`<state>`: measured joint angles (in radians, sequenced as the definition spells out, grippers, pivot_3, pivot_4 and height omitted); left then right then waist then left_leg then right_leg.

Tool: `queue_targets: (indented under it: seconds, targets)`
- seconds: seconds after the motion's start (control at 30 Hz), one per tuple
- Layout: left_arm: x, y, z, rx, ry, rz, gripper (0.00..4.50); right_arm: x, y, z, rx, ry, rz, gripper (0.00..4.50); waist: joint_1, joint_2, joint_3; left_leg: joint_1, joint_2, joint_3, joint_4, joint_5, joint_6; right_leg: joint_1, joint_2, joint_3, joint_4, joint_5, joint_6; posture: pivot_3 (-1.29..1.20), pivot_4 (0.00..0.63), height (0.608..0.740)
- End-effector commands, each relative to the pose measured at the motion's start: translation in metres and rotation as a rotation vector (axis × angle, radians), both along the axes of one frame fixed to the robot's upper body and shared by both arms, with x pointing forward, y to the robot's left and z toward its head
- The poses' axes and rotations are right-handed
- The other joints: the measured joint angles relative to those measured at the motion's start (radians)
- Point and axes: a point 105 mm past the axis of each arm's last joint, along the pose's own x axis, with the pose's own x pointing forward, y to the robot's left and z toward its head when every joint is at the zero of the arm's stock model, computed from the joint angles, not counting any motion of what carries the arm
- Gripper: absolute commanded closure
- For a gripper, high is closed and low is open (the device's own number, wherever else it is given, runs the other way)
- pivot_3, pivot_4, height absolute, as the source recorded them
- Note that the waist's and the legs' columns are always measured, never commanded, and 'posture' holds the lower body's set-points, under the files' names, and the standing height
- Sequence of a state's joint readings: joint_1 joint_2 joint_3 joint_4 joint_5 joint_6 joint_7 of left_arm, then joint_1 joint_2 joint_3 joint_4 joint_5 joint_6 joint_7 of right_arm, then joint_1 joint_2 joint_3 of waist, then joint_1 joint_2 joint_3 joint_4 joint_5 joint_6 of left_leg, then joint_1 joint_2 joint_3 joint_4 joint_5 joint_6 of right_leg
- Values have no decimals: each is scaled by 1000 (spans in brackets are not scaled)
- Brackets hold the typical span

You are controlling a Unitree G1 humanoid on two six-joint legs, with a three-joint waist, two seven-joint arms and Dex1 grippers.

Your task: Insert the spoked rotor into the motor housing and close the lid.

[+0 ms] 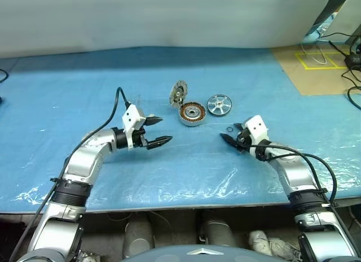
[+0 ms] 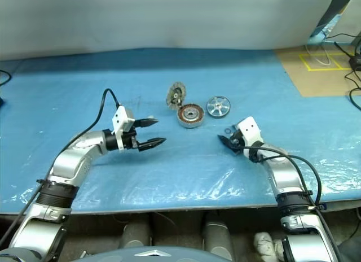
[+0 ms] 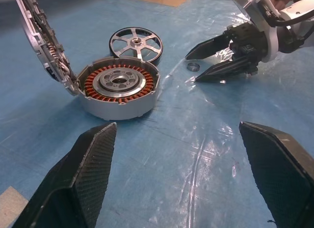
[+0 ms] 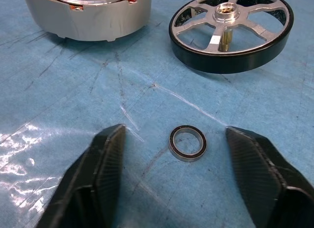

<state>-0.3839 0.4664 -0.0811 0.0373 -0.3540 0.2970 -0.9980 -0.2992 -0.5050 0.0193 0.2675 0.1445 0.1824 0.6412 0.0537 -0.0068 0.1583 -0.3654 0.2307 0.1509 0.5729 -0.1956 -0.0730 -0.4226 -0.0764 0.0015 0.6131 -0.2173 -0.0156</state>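
the spoked rotor [image 4: 229, 30] lies flat on the blue table cover [image 1: 84, 92], just beside the motor housing [image 1: 192, 113] on the housing's right, a narrow gap between them. its dark rim faces outward and its silver hub stands up in the middle. the motor housing sits open side up, its ring of copper-orange windings and silver centre hub showing. the lid [image 1: 178, 94] stands tilted on edge, leaning against the housing's far-left rim and touching it, ribbed inner face turned towards the housing.

a small metal ring [image 4: 187, 143] lies flat on the cover, nearer than the housing and to its right, just nearer than the rotor. the right gripper [image 1: 232, 136] is low over the cover at this ring, its two black fingers spread part way, one on each side of the ring with clear space between ring and fingers; it grips nothing. the left gripper [image 1: 157, 131] hovers to the left of the housing and nearer than it, well apart from it, fingers spread wide and pointing towards the housing, empty.
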Motion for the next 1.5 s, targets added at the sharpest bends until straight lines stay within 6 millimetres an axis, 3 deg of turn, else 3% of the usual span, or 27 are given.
queue_targets:
  seconds: [0.03, 0.2, 0.43, 0.67, 0.83, 0.93, 1.03, 1.2, 1.5]
  targets:
    - [-2, -1, 13, -9, -42, -19, 353, -5, -10, -15, -26, 51, -38, 2303, 0, 0, 0, 0, 0, 0, 0, 0, 0, 0, 0, 0, 0, 0, 0, 0, 150, 740]
    - [-1, -1, 14, -7, -43, -21, 353, -5, -14, -16, -42, 54, -49, 3944, 0, 0, 0, 0, 0, 0, 0, 0, 0, 0, 0, 0, 0, 0, 0, 0, 150, 740]
    - [-3, -2, 13, -4, -37, -32, 353, -6, -5, -3, -28, 29, -12, 3944, 3, 0, 0, 0, 0, 0, -1, 0, 0, 0, 0, 0, -1, 0, 0, 0, 150, 740]
    - [-3, -3, 12, 0, -40, -44, 353, 2, 60, 68, 85, -113, 196, 3944, -12, 1, 0, -1, 1, 0, -2, 0, 0, -2, 1, 0, -2, 0, 0, 0, 150, 740]
    - [-3, -4, 11, -4, -45, -43, 353, 6, 95, 91, 132, -138, 299, 3944, -9, 1, 0, -1, 2, 1, -3, 0, 0, -2, 2, -1, -2, 0, 0, 0, 150, 740]
    - [-3, -4, 9, -6, -45, -38, 353, 20, 111, 86, 132, -126, 313, 3944, -7, 1, 1, -2, 2, 1, -3, 0, 0, -2, 2, -1, -3, 0, 0, 0, 150, 740]
    - [-4, -4, 6, -2, -48, -36, 353, 39, 115, 73, 69, -133, 285, 3944, -8, 1, 1, -2, 2, 1, -3, 0, 0, -2, 1, -1, -3, 0, 0, 0, 150, 740]
    - [-6, -1, 6, -7, -51, -17, 353, 61, 118, 71, 65, -158, 235, 3944, -9, 1, 1, -3, 2, 1, -3, 0, 0, -3, 1, -1, -3, 0, 0, 0, 150, 740]
    - [-8, 4, 2, 1, -56, 25, 353, 62, 112, 66, 44, -135, 268, 3944, -9, 1, 1, -3, 2, 1, -4, 0, 0, -3, 2, -2, -2, 0, 0, 0, 150, 740]
